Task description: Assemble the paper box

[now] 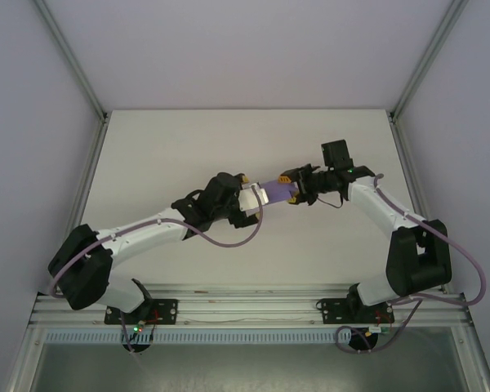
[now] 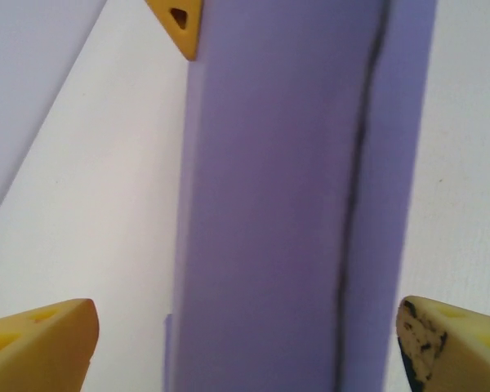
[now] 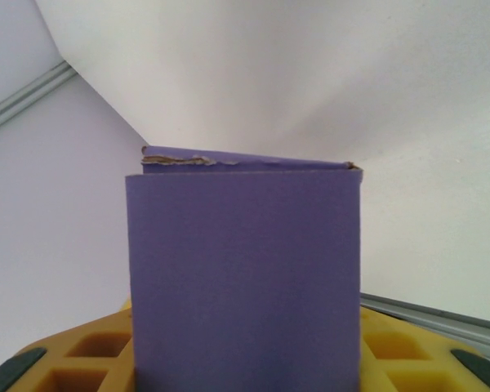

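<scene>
The box (image 1: 273, 192) was held over the middle of the table (image 1: 188, 139), clamped at its right end by the right gripper (image 1: 292, 189). The left gripper (image 1: 249, 198) was set around its left end, jaws parted wide.

Table: white flat tabletop (image 1: 180, 147), enclosed by pale wall panels with grey metal corner posts (image 1: 69, 57).
Box: lavender rectangular paper box (image 1: 276, 192), near the table's middle, lying lengthwise between the two grippers.
Left gripper: black left gripper with yellow tips (image 1: 247, 198), at the box's left end, one finger on each side of it.
Right gripper: black right gripper with yellow tips (image 1: 291, 188), clamped on the box's right end.
Arms: both white-and-black arms reach inward from the grey aluminium rail (image 1: 245, 306) at the near edge; a purple cable (image 1: 220, 241) loops under the left one.
</scene>
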You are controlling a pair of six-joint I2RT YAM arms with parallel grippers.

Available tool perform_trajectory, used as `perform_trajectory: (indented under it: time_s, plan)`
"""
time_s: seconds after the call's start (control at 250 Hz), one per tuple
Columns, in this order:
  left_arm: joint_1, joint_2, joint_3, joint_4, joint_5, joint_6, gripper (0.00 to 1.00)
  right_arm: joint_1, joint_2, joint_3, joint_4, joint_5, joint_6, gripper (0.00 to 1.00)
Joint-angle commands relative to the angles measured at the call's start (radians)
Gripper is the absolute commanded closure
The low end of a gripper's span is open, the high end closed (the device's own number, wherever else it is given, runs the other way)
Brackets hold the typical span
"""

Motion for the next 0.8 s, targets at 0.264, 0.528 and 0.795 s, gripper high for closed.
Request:
perform_trajectory:
  time_s: [0.264, 0.528, 0.795]
  plan:
    - [-0.003, 0.031, 0.068, 0.011, -0.016, 0.046, 0.46, -0.001, -0.013, -0.003, 0.027, -0.078, 0.031, 0.56]
    - [-0.003, 0.038, 0.087, -0.032, -0.023, 0.066, 0.56, -0.001, -0.031, -0.015, 0.033, -0.066, 0.026, 0.41]
    - [-0.003, 0.033, 0.108, -0.118, -0.031, 0.102, 0.62, -0.017, -0.038, -0.007, 0.038, 0.014, -0.035, 0.11]
